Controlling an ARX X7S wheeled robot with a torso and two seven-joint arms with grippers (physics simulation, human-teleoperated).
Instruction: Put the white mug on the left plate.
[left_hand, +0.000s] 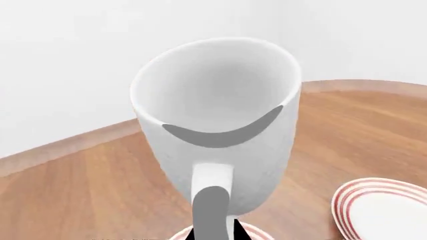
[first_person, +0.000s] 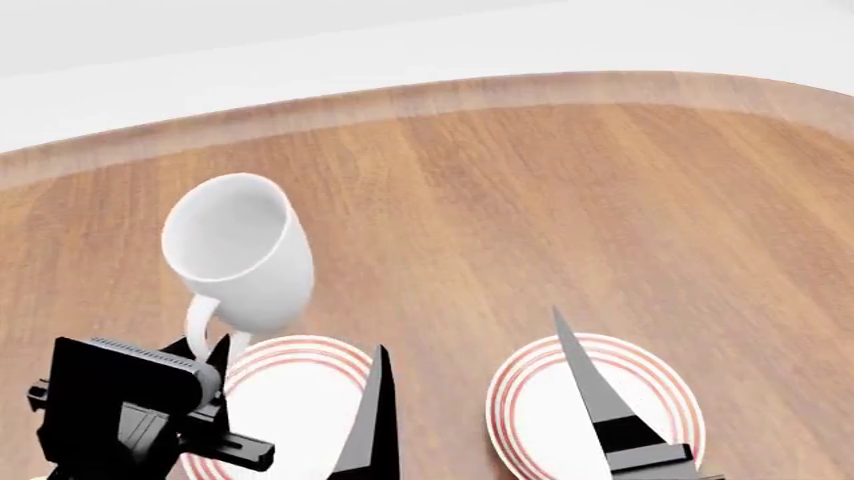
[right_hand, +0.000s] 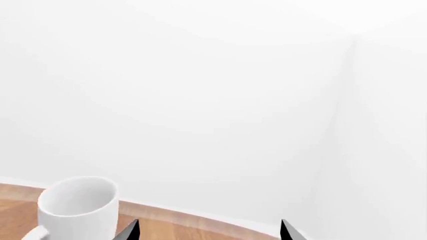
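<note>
The tall all-white mug (first_person: 240, 250) hangs tilted in the air, its base over the far left edge of the left plate (first_person: 300, 395). My left gripper (first_person: 203, 352) is shut on its loop handle. In the left wrist view the mug (left_hand: 220, 115) fills the middle, its handle between my left gripper's (left_hand: 213, 234) black fingertips, with the red-ringed left plate's rim (left_hand: 257, 233) just below. My right gripper (first_person: 481, 400) is open and empty, hovering between the two plates. The mug also shows in the right wrist view (right_hand: 77, 210), beside my open right gripper (right_hand: 208, 232).
The second identical red-ringed plate (first_person: 534, 425) lies to the right of the left one; it also shows in the left wrist view (left_hand: 383, 210). Both sit on a round wooden table (first_person: 534, 200), whose curved far edge meets a white background.
</note>
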